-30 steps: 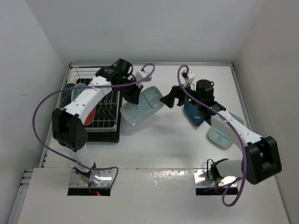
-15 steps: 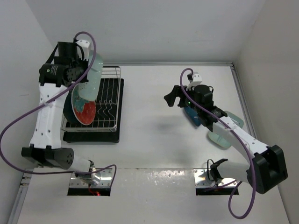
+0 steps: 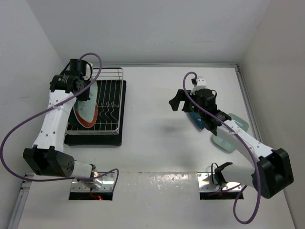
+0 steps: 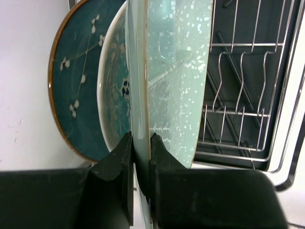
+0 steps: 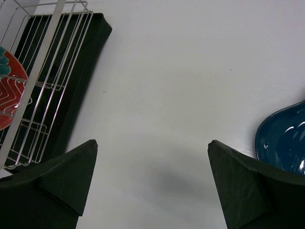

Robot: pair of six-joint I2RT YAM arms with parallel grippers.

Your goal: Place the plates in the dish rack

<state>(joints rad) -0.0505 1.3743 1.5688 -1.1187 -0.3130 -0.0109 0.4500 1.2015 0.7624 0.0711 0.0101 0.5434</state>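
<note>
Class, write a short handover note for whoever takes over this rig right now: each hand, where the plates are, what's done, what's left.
Left hand: shut on a pale mint plate, held on edge at the dish rack, next to the red plate.
Right hand: open, empty, above the table near the blue leaf plate.
Done: teal plate and red plate stand in the rack.
Left: release the held plate into a slot, then load the blue leaf plate and the second mint plate, both on the table at right.
</note>
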